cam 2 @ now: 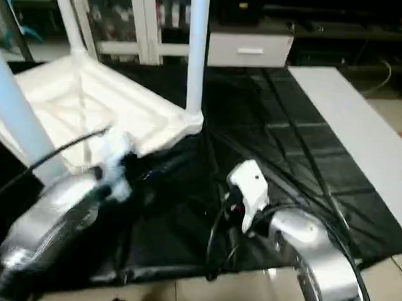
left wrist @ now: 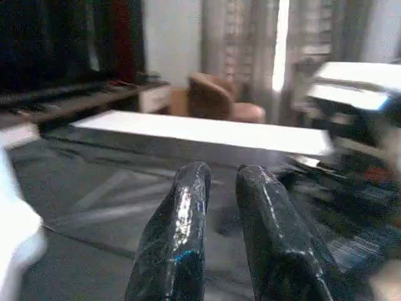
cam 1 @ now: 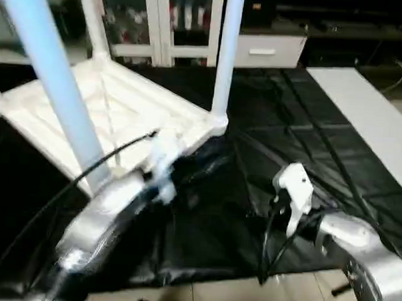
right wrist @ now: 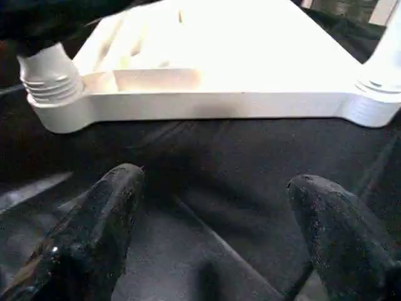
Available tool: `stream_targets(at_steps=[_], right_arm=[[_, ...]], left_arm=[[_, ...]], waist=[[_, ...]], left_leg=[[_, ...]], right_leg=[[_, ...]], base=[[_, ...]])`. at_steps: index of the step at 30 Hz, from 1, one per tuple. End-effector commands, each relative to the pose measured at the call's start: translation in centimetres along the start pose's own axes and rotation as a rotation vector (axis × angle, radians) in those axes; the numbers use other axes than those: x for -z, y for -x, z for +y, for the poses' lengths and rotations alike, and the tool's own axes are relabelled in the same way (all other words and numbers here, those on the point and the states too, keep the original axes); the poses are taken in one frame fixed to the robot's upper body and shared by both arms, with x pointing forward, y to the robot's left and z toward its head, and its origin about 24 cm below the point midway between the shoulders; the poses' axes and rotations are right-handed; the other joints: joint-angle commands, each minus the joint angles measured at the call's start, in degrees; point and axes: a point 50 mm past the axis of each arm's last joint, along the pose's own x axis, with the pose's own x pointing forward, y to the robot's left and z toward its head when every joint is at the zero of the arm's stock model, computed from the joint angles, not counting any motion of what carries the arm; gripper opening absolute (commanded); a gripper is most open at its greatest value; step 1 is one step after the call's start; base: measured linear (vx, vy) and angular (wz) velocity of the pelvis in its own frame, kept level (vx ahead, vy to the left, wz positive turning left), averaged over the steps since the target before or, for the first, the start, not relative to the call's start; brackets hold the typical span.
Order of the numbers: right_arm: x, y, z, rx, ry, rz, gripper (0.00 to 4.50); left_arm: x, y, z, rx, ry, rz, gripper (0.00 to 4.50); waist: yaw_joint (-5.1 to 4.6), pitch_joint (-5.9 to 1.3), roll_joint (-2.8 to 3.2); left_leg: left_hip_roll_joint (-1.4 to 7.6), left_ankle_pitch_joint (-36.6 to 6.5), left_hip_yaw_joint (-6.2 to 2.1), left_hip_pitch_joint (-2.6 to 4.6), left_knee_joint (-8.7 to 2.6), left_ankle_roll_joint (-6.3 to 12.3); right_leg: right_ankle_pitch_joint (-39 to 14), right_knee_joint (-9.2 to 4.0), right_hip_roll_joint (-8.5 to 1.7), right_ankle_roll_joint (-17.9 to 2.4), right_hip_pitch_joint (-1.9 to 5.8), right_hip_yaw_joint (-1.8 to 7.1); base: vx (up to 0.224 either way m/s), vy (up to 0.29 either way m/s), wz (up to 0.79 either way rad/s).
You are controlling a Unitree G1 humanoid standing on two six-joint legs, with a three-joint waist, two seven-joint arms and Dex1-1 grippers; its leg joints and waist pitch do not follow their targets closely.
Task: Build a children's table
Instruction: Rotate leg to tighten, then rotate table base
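Nearest to me, my two silver forearms reach out over the pale floor strip and onto the black mat (cam 1: 252,193). On the left, my left end effector (left wrist: 218,182) points out across the mat; in its wrist view the two black fingers (left wrist: 188,207) stand narrow, a slim gap between them and nothing in it. A black cable arcs over that forearm. On the right, my right end effector (right wrist: 213,207) sits low over the mat with its fingers (right wrist: 113,207) spread wide and empty, the white wrist block (cam 1: 294,188) showing from above.

Just past the right end effector lies the tabletop (cam 1: 123,107), upside down on the left part of the mat, ribbed underside facing up. From the right wrist view I see its near edge resting on the mat, with a leg already seated at each end. Three legs (cam 1: 225,58) stand upright in the corner sockets: one big and close on the left (cam 1: 54,84), one at the near right corner, one at the far corner (cam 1: 92,19).

Further right, a flat white board (cam 1: 369,118) lies along the mat's edge, well apart from the tabletop. At the back, a white cabinet (cam 1: 269,50) and glass-fronted shelving.
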Motion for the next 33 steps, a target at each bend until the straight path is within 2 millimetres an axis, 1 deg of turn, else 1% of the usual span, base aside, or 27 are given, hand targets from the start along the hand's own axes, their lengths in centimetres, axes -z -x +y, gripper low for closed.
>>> stream_targets(at_steps=[1,3,5,6,7,8,10,12,14,15,16,17,18,20,21,22,23,24,25,26,27,28,29,30,31,32,33], right_arm=[[-0.2,0.1,0.4,-0.024,0.006,-0.017,4.04],[-0.2,0.1,0.4,-0.035,0.006,-0.015,4.04],[-0.2,0.1,0.5,-0.044,0.008,-0.013,4.04],[-0.2,0.2,0.5,-0.046,0.008,-0.013,4.04],[-0.2,0.2,0.5,-0.048,0.008,-0.013,4.04],[-0.2,0.2,0.5,-0.053,0.009,-0.012,4.04],[-0.1,0.3,0.5,-0.063,0.01,-0.009,4.04],[-0.1,0.3,0.5,-0.066,0.012,-0.006,4.04],[0.0,0.4,0.5,-0.068,0.012,-0.002,4.04],[0.0,0.4,0.5,-0.069,0.012,-0.002,4.04],[0.0,0.4,0.6,-0.07,0.012,-0.001,4.04],[0.0,0.5,0.5,-0.07,0.012,0.0,4.04],[0.1,0.5,0.5,-0.069,0.011,0.001,4.04],[0.1,0.5,0.5,-0.068,0.01,0.004,4.04],[0.2,0.6,0.5,-0.068,0.01,0.005,4.04],[0.2,0.6,0.5,-0.069,0.01,0.006,4.04],[0.2,0.6,0.5,-0.069,0.009,0.009,4.04],[0.2,0.6,0.5,-0.069,0.009,0.009,4.04],[0.3,0.6,0.5,-0.069,0.008,0.012,4.04],[0.4,0.6,0.4,-0.068,0.008,0.015,4.04],[0.4,0.6,0.4,-0.068,0.008,0.016,4.04],[0.4,0.6,0.4,-0.067,0.008,0.018,4.04],[0.5,0.6,0.3,-0.065,0.008,0.02,4.04],[0.5,0.6,0.3,-0.062,0.008,0.021,4.04],[0.5,0.6,0.3,-0.062,0.008,0.021,4.04],[0.5,0.6,0.1,-0.053,0.006,0.021,4.04],[0.5,0.5,0.1,-0.05,0.006,0.02,4.04]], left_arm=[[-1.1,0.3,-0.7,0.049,-0.001,-0.022,1.02],[-1.1,1.6,-1.4,0.077,0.031,-0.002,1.02],[-1.2,2.8,-2.1,0.107,0.06,0.017,1.02],[-1.2,2.9,-2.2,0.111,0.062,0.02,1.02],[-1.2,3.2,-2.3,0.119,0.064,0.032,1.02],[-1.1,3.9,-2.5,0.139,0.064,0.054,1.02],[-0.9,4.9,-3.0,0.171,0.071,0.093,1.02],[-0.8,5.2,-3.1,0.175,0.075,0.108,1.02],[-0.7,5.7,-3.1,0.166,0.091,0.127,1.02],[-0.7,5.8,-3.1,0.16,0.097,0.124,1.02],[-0.8,6.1,-3.2,0.156,0.102,0.126,1.02],[-0.9,6.7,-3.3,0.154,0.119,0.135,1.02],[-0.9,6.9,-3.3,0.15,0.129,0.139,1.02],[-0.8,7.5,-3.4,0.131,0.159,0.146,1.02],[-0.7,8.0,-3.4,0.126,0.176,0.162,1.02],[-0.6,8.2,-3.5,0.125,0.182,0.171,1.02],[-0.3,8.9,-3.6,0.119,0.195,0.201,1.02],[-0.3,8.9,-3.6,0.118,0.196,0.205,1.02],[-0.1,9.4,-3.6,0.107,0.201,0.226,1.02],[0.1,9.9,-3.5,0.088,0.205,0.253,1.02],[0.1,10.1,-3.5,0.081,0.208,0.259,1.02],[0.2,10.9,-3.4,0.051,0.209,0.28,1.02],[0.1,11.3,-3.3,0.027,0.201,0.288,1.02],[0.0,11.8,-3.2,-0.003,0.189,0.293,1.02],[0.0,11.8,-3.2,-0.006,0.188,0.294,1.02],[-0.1,12.3,-2.9,-0.051,0.172,0.292,1.02],[-0.1,12.5,-2.8,-0.072,0.171,0.288,1.02]], waist=[[-0.35,-2.75,0.24],[-0.56,-2.56,0.24],[-0.6,-2.55,0.17],[-0.77,-2.37,0.11],[-0.97,-2.27,0.12],[-0.95,-2.32,0.22],[-1.16,-1.97,0.08],[-1.46,-2.04,0.2],[-1.71,-1.85,0.38],[-1.89,-1.77,0.38],[-2.23,-1.7,0.73],[-2.41,-1.69,0.71],[-2.74,-1.67,0.76],[-3.48,-1.31,1.37],[-3.6,-1.19,1.44],[-3.78,-1.06,1.47],[-4.04,-0.46,1.44],[-4.15,-0.24,1.48],[-2.75,0.48,2.44],[3.03,-0.42,2.6],[2.49,-0.96,1.57],[0.82,-0.71,-3.62],[0.61,-0.67,-0.83],[0.88,-0.71,-1.21],[2.48,-1.91,0.08],[1.98,-1.89,0.21],[1.61,-1.43,0.83]], left_leg=[[3.37,-30.2,-2.35,2.61,-5.39,-4.77],[3.25,-31.2,-2.54,2.24,-5.66,-4.89],[3.11,-32.4,-2.69,2.4,-5.54,-5.14],[3.04,-32.6,-2.78,2.11,-5.67,-5.07],[2.9,-33.2,-2.81,2.17,-5.65,-5.19],[2.81,-33.8,-2.76,2.66,-5.42,-5.33],[2.72,-35.1,-2.93,2.71,-5.32,-5.3],[2.77,-35.9,-3.22,2.54,-5.57,-5.61],[2.54,-38.3,-3.11,3.35,-5.22,-5.79],[2.5,-39.0,-3.17,3.43,-5.23,-5.74],[2.53,-40.4,-3.38,3.51,-5.38,-5.83],[2.58,-41.2,-3.44,3.53,-5.48,-5.86],[2.7,-42.4,-3.77,3.09,-5.92,-5.86],[3.19,-46.6,-4.22,2.45,-7.44,-6.57],[3.3,-47.7,-4.23,2.36,-7.83,-6.79],[3.23,-48.9,-4.05,2.5,-8.0,-7.05],[3.08,-50.4,-3.66,2.5,-8.47,-7.05],[3.11,-51.0,-3.36,2.22,-8.98,-6.94],[4.51,-53.7,-1.64,-1.54,-13.86,-6.52],[4.29,-51.9,2.87,-6.69,-15.63,-7.16],[3.42,-45.3,4.14,-3.71,-14.21,-6.42],[-0.3,-22.7,-0.27,8.03,5.81,-5.92],[-1.62,-3.6,-6.28,1.21,6.63,-1.12],[-1.65,-3.4,-7.11,-0.21,5.97,-1.58],[1.59,-8.0,-6.0,2.99,0.36,-4.0],[2.13,-18.6,-4.39,5.31,-1.64,-4.86],[2.56,-23.3,-3.67,4.98,-3.14,-4.81]], right_leg=[[-29.5,-4.85,-2.32,-6.1,0.12,1.91],[-30.4,-4.98,-2.27,-5.2,0.32,1.82],[-32.3,-5.07,-2.4,-4.4,0.14,1.79],[-33.6,-5.18,-2.44,-3.9,0.25,1.75],[-35.7,-5.47,-2.34,-2.8,0.15,1.62],[-37.4,-5.85,-2.32,-2.1,-0.26,1.63],[-40.2,-6.38,-2.33,-1.2,-0.44,1.44],[-40.5,-6.17,-2.26,-0.8,-0.15,1.27],[-41.0,-6.86,-1.85,-0.8,-0.93,0.94],[-41.4,-6.94,-1.74,-0.7,-0.91,0.71],[-41.4,-6.97,-1.65,-0.7,-0.72,0.33],[-41.2,-7.02,-1.57,-0.7,-0.63,0.16],[-40.1,-6.63,-1.6,-1.0,0.02,-0.16],[-36.9,-5.72,-1.21,-1.6,1.29,-1.19],[-36.0,-5.39,-1.1,-1.8,1.45,-1.31],[-36.0,-5.5,-0.95,-2.1,1.33,-1.57],[-38.7,-5.91,-0.32,-1.4,1.29,-2.56],[-39.7,-5.7,0.17,-1.0,1.72,-3.29],[-35.4,1.13,1.9,-1.5,5.72,-4.62],[-20.3,10.14,1.79,-3.2,9.21,-3.22],[-25.7,10.58,1.58,-2.2,7.05,-0.21],[-63.2,-7.66,-4.3,4.6,-6.75,3.72],[-66.7,-7.87,-7.3,0.6,-0.64,10.12],[-61.8,-6.35,-6.9,-0.5,1.36,9.26],[-43.6,-3.2,-3.06,-3.0,0.2,6.46],[-30.1,-1.51,0.51,-6.5,-1.4,4.74],[-23.9,-1.32,0.74,-9.3,-0.82,4.68]], base=[[0.0,0.0,0.0],[0.0,0.0,0.0],[0.0,0.0,0.0],[0.0,0.0,0.0],[0.0,0.0,0.0],[0.0,0.0,0.0],[0.0,0.0,0.0],[0.0,0.0,0.0],[0.0,0.0,0.0],[0.0,0.0,0.0],[0.0,0.0,0.0],[0.0,0.0,0.0],[0.0,0.0,0.0],[0.0,0.0,0.0],[0.0,0.0,0.0],[0.0,0.0,0.0],[0.0,0.0,0.0],[0.0,0.0,0.0],[-0.102,-0.026,-0.04],[-0.094,-0.043,0.1],[-0.094,-0.043,0.1],[0.092,-0.17,0.18],[0.152,-0.135,-0.03],[0.152,-0.135,-0.03],[0.0,0.0,0.0],[-0.103,-0.07,0.48],[-0.103,-0.07,0.48]])
